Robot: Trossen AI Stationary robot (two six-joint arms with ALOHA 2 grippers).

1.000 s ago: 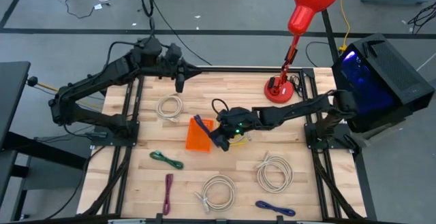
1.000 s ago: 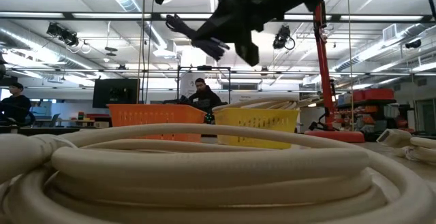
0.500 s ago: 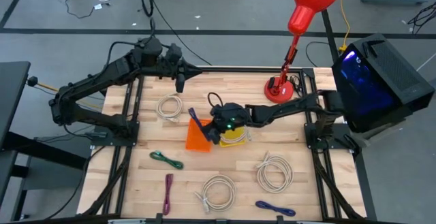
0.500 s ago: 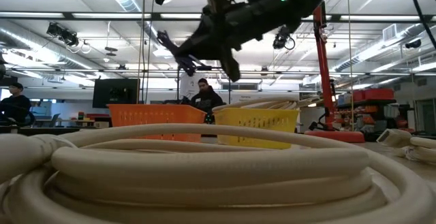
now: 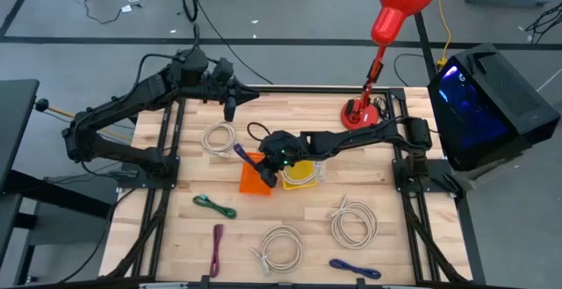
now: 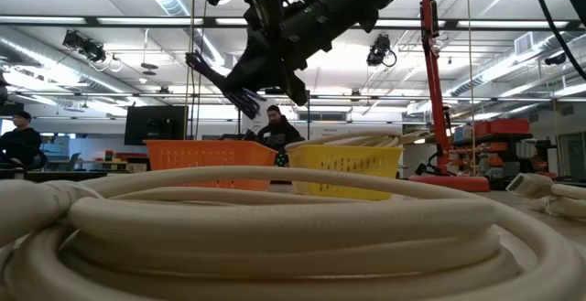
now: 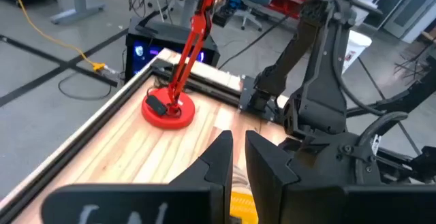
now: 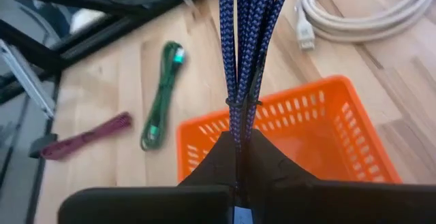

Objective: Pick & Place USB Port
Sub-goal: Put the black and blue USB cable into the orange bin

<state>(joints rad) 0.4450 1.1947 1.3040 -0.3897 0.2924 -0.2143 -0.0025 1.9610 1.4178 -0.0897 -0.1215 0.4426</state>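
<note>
A blue braided USB cable, folded into a bundle of strands, sticks out of my right gripper, which is shut on it. The high view shows that gripper and the cable above the orange basket. In the low view the cable hangs well above the basket. A yellow basket stands right of the orange one. My left gripper waits raised over the far left of the table, fingers nearly together and empty. My right gripper pinches one end of the cable bundle between its two fingers, just behind a thin tie around the strands. The fingers come from the table's right, slanting down, and lie along the cable. The bundle juts forward past the fingertips, clear of the basket.
White cable coils lie at the far left, near middle and near right. A green cable, a maroon cable and another blue cable lie on the near side. A red lamp stands far right.
My right gripper has carried the blue cable toward the table's left edge, from beside the yellow basket to above the orange basket, sinking a little and rolling slightly. It has stayed shut on the cable.
</note>
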